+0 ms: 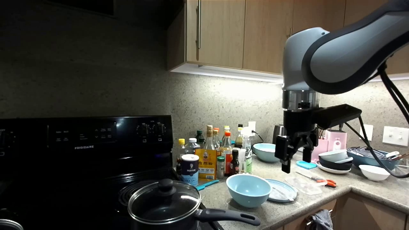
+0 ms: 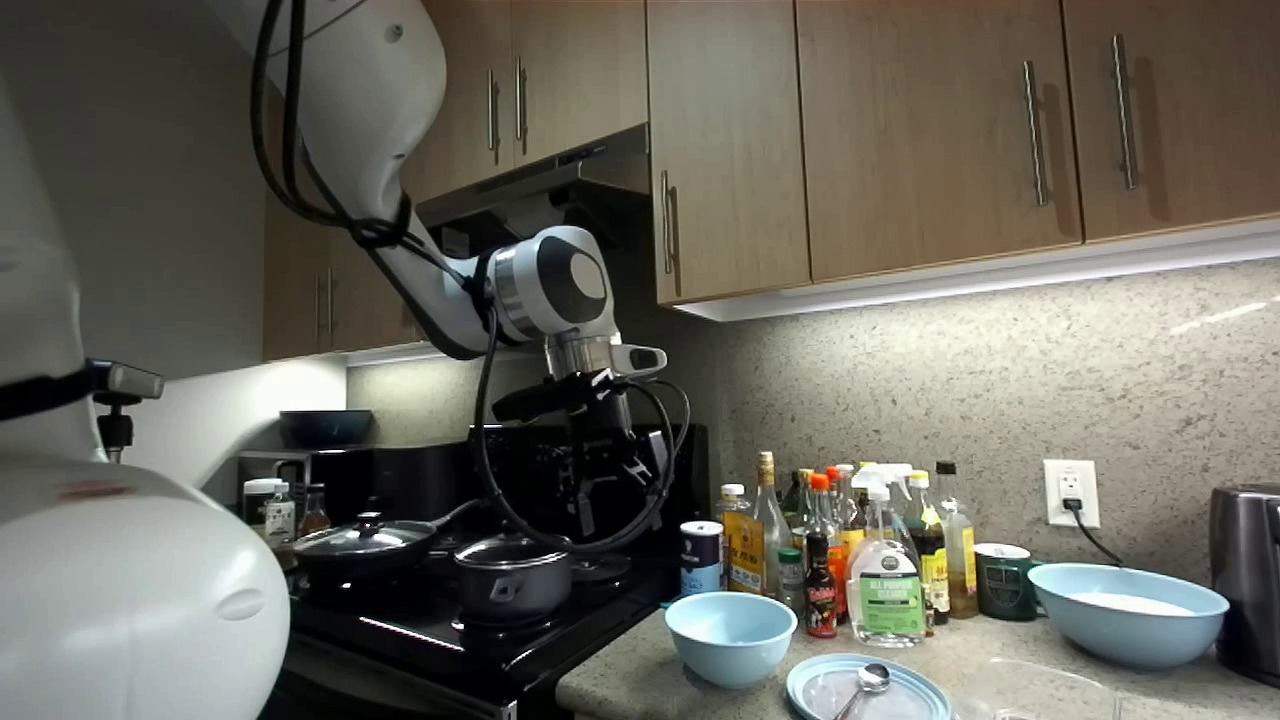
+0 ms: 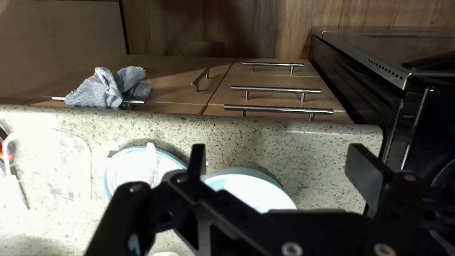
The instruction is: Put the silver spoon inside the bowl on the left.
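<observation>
The gripper (image 3: 279,158) hangs empty, jaws wide apart; the silver spoon (image 2: 874,678) lies below, seemingly off to one side.

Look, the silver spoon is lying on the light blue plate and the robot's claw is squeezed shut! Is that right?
Almost: the claw isn't squeezed shut. The wrist view shows it open, its fingers spread well apart. The silver spoon is lying on the light blue plate, just as you said.
</observation>
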